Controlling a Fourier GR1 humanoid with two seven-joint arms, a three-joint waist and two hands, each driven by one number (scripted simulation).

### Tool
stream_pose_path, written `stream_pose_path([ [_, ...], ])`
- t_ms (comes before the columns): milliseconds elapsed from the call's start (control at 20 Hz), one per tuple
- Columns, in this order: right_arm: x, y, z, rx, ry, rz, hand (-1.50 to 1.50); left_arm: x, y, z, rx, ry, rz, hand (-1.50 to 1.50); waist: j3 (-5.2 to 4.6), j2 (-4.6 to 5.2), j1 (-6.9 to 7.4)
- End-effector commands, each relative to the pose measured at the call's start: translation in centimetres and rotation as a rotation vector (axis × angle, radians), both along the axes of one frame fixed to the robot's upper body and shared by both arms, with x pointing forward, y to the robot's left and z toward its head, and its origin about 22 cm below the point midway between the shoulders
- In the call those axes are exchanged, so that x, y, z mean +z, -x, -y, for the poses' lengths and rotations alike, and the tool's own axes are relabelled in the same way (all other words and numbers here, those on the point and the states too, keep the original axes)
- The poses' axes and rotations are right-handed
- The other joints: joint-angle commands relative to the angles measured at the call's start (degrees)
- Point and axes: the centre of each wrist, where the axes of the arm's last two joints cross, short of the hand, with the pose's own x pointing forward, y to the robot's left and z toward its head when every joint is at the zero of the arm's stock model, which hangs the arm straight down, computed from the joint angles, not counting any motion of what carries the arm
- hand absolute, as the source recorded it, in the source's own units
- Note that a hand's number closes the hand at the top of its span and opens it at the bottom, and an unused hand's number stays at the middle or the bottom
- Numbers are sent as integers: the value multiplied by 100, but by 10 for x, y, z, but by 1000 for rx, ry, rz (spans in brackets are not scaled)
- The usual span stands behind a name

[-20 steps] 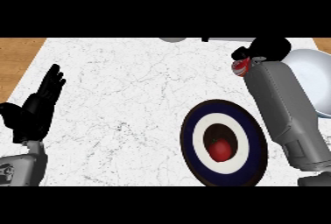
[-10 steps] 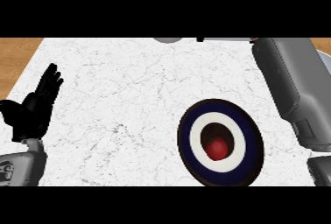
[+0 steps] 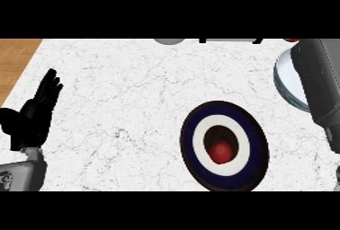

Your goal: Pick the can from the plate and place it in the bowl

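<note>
From my remote seat I look steeply down on the white marble-patterned counter [image 3: 133, 90], with a strip of brown wood [image 3: 15, 63] showing past its left edge.

My left hand [image 3: 30, 119] sits at the left side of the view, black fingers straight and pointing up, holding nothing and touching nothing; it is at rest there.

My right grey forearm [image 3: 322, 85] runs up the right edge of the view and out past the top. The right hand itself is beyond what I can see, so I cannot tell how its fingers stand.

The round plate with dark blue and white rings [image 3: 224, 146] lies on the counter right of centre, toward the lower edge. At its dark middle there is a small red rounded shape [image 3: 221, 150]; it looks like a tomato lying on the plate, not the can.

The pale grey bowl with a bluish rim [image 3: 287, 83] sits at the right edge, above the plate and apart from it, and my right forearm covers most of it. Its inside is hidden from me.

A small grey rounded object [image 3: 170, 41] peeks in at the top edge of the counter.
</note>
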Motion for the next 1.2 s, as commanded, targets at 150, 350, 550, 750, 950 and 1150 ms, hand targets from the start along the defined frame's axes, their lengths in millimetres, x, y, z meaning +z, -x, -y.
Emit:
stream_pose_path([
  [150,-49,17,78,-73,-60,81,150,4,5,1,-1,-7,11,0,7,15,24],
  [350,-51,26,113,-71,-75,105,150,13,3,-5,-8,0,12,0,7,16,33],
  [550,-71,34,133,-75,-59,80,150,4,4,-4,-20,-1,-11,0,8,43,79],
  [750,-94,44,149,-211,-224,-196,150,3,2,3,-19,2,8,0,5,63,100],
  [950,-110,62,173,-173,-346,-109,-150,16,-9,-6,-22,16,8,0,17,63,71],
  [1150,-115,66,176,-50,-381,-84,-150,-6,-6,2,-19,-11,-6,0,16,66,73],
])
